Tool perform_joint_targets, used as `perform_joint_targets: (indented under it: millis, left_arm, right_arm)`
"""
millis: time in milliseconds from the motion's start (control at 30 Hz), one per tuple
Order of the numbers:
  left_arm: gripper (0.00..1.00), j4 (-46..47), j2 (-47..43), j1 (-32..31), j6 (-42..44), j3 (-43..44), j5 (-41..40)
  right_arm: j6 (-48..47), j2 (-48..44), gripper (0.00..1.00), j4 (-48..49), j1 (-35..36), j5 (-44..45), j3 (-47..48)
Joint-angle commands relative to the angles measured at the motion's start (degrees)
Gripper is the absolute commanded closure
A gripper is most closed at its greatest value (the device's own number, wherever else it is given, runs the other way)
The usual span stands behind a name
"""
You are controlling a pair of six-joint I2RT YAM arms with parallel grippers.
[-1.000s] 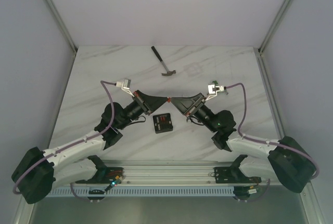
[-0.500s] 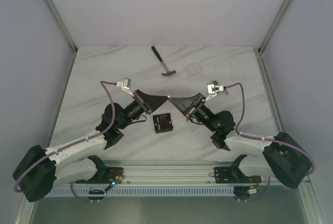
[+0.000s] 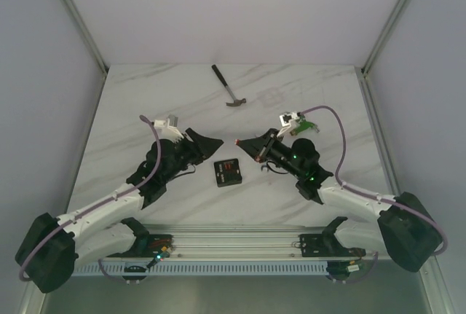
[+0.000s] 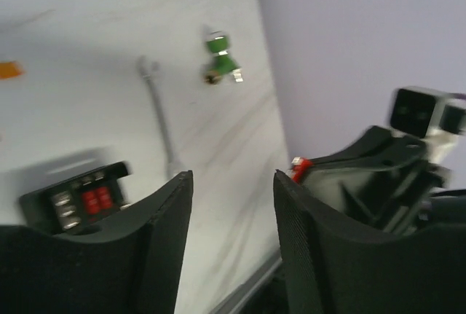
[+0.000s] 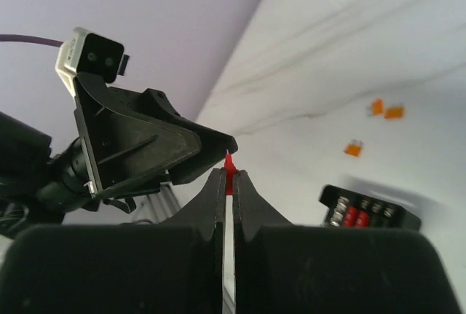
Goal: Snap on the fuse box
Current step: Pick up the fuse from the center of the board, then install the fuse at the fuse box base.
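Left tool [image 4: 233, 183]: jaws apart, nothing between them. It hangs above the tabletop [image 3: 131, 110], close to the right tool's tip.
Right tool [image 5: 228, 177]: pinched tight on a small red fuse [image 5: 229, 162], which pokes out past the fingertips.
Fuse box [image 3: 228, 172]: flat on the tabletop between the two arms, nearer the bases than either tool. Its open face is up with red fuses in its rows. Neither tool touches it.
Step in hand (my judgement): bring the red fuse down to the box and seat it.
Doing it well: I square the fuse over a free slot before descending, then press straight down with no sideways drag. I keep the left tool ready to brace the box wall if it slides.
Unknown: which slot is free, as both wrist views blur the box.
Clutter: loose orange fuses [image 5: 384, 108], wrench [image 4: 160, 121] and green connector [image 4: 220, 55], all apart from the box.
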Motion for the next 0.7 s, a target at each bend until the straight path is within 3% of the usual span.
perform_joint_targets:
  millis: [0, 333, 667]
  left_arm:
    - [0.4, -11.0, 1.4, 2.0, 5.4, -1.1, -1.8]
    - [0.14, -15.5, 13.1, 2.8, 6.3, 1.1, 0.6]
    - [0.09, -12.6, 20.7, 0.8, 5.7, 3.3, 5.0]
  right_arm:
    - [-8.6, -0.4, 1.0, -20.4, -0.1, 2.2, 5.8]
    - [-20.8, 5.4, 1.0, -48.4, 1.2, 11.1, 17.6]
    - [-25.8, 15.7, 1.0, -63.2, 5.1, 17.5, 27.5]
